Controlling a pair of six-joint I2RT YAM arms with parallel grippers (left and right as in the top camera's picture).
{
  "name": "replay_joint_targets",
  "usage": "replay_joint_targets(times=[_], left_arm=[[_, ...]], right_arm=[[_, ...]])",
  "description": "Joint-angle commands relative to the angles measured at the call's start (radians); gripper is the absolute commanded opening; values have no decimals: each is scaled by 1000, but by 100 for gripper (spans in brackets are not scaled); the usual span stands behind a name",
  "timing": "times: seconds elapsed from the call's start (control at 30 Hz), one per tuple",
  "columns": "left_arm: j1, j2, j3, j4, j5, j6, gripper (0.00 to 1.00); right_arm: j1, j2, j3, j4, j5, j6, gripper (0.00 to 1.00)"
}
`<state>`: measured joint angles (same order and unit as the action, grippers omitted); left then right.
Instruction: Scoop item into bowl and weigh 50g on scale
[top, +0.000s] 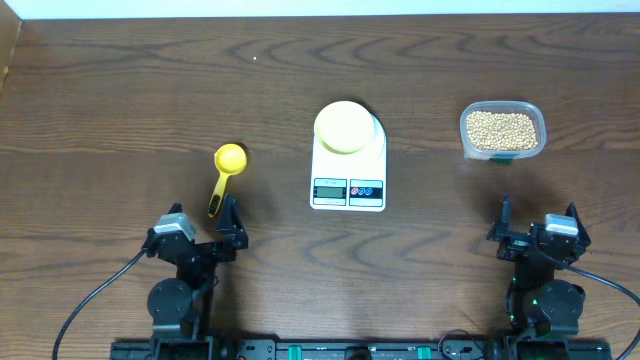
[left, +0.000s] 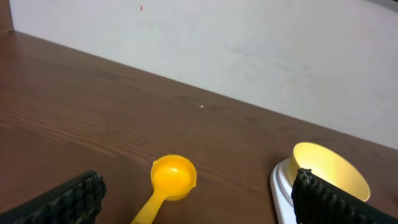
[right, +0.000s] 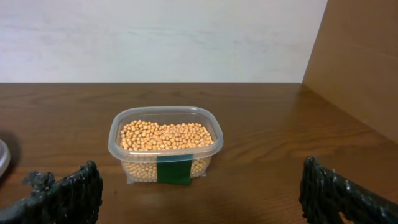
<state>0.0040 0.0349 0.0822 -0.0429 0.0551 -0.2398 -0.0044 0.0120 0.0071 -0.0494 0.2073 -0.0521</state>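
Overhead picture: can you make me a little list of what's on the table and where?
scale: middle of the table
bowl: pale yellow-green, on the scale, looks empty
beans: in the clear tub, right of scale
scoop: yellow, empty, left of scale
left gripper: open, by scoop's handle
right gripper: open, facing the beans

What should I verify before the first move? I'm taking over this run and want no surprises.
1. The bowl sits on the scale: ok.
2. The bowl is empty: ok.
3. The scoop lies free, handle toward the left gripper: ok.
4. The left gripper and right gripper have their fingers open and empty: ok.
5. The tub is uncovered, beans inside: ok.
6. The display is zeroed: cannot tell.
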Motion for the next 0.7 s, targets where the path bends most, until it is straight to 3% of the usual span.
replay_joint_targets(times=[0.0, 0.3, 0.67], left_arm=[[4, 31, 58, 3, -4, -10, 98], [5, 193, 186, 26, -79, -9, 98], [14, 579, 504, 21, -93, -7, 97]], right_arm=[[5, -3, -2, -3, 11, -9, 99], [5, -3, -2, -3, 11, -8, 99], [5, -3, -2, -3, 11, -9, 99]])
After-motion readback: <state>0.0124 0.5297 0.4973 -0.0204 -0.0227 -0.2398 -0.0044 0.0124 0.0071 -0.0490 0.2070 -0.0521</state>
